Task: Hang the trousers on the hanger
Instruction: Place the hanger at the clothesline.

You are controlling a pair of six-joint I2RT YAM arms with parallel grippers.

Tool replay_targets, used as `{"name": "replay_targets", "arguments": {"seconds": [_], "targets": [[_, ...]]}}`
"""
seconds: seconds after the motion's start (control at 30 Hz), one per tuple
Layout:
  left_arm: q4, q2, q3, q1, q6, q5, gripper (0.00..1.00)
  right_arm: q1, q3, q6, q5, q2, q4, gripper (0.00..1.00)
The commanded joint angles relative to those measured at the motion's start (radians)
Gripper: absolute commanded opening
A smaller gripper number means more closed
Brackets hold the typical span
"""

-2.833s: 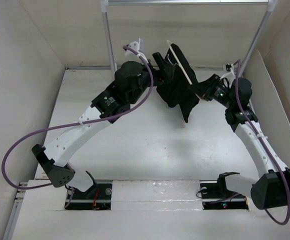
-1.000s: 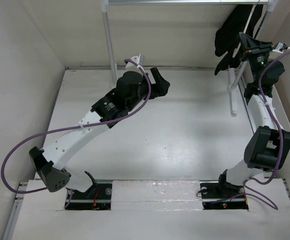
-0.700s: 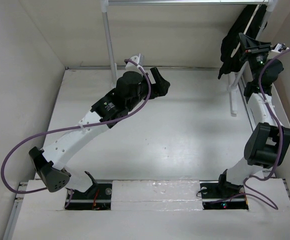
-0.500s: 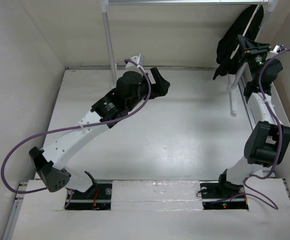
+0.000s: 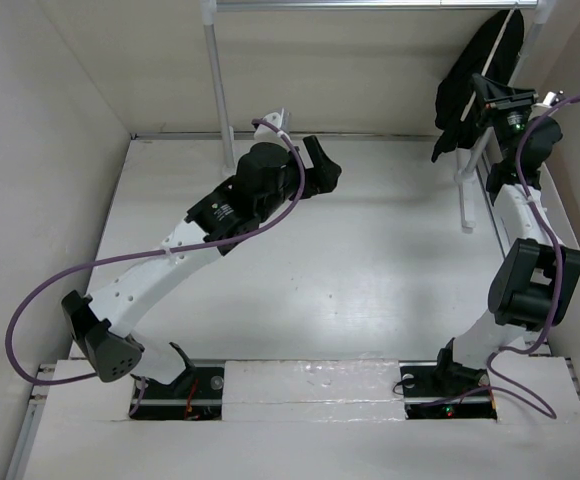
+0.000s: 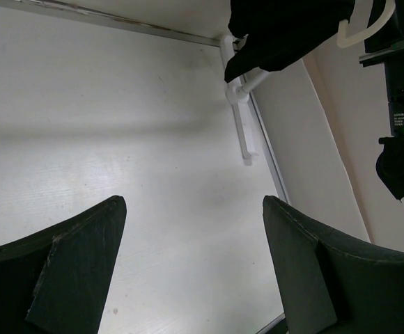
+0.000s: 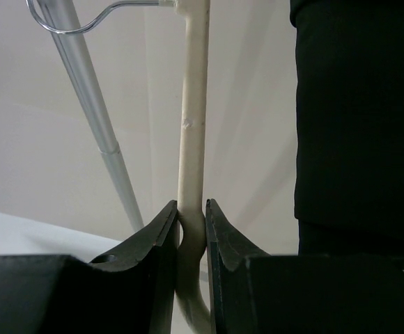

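The black trousers (image 5: pixel 467 72) hang draped over the cream hanger (image 5: pixel 514 28) high at the back right, by the rack's right pole. My right gripper (image 5: pixel 482 92) is raised there and shut on the hanger's thin arm (image 7: pixel 192 132), with the trousers (image 7: pixel 359 104) hanging to the right of it. The hanger's wire hook (image 7: pixel 83 26) crosses the rack pole (image 7: pixel 90 118); I cannot tell whether it rests on the rail. My left gripper (image 5: pixel 322 166) is open and empty over the table's back middle. Its wrist view shows the trousers (image 6: pixel 285 24) and a hanger end (image 6: pixel 366 26) far off.
A white rack stands at the back: left pole (image 5: pixel 216 70), top rail (image 5: pixel 370 4), and a foot bar (image 5: pixel 465 200) on the table at right, also in the left wrist view (image 6: pixel 241 118). White walls enclose the table on the left, back and right.
My right arm has carried the hanger with the trousers from the table's middle up to the rack's top right corner, sinking slightly in the last second. My left gripper stays open.
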Motion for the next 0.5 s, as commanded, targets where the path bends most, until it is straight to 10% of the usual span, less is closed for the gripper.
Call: {"name": "replay_targets", "arguments": {"seconds": [0.0, 0.1, 0.33, 0.47], "targets": [[0.034, -0.002, 0.027, 0.003, -0.004, -0.003, 0.75, -0.006, 0.013, -0.026, -0.003, -0.025, 0.112, 0.0], [0.032, 0.001, 0.027, 0.003, -0.002, -0.004, 0.75, -0.006, -0.002, -0.025, -0.019, -0.022, 0.137, 0.12], [0.022, 0.001, 0.039, 0.003, 0.005, -0.02, 0.76, -0.051, 0.018, -0.113, -0.076, -0.077, 0.096, 0.89], [0.011, -0.002, 0.048, 0.003, 0.008, -0.027, 0.76, -0.08, 0.041, -0.199, -0.116, -0.143, 0.031, 1.0]]}}
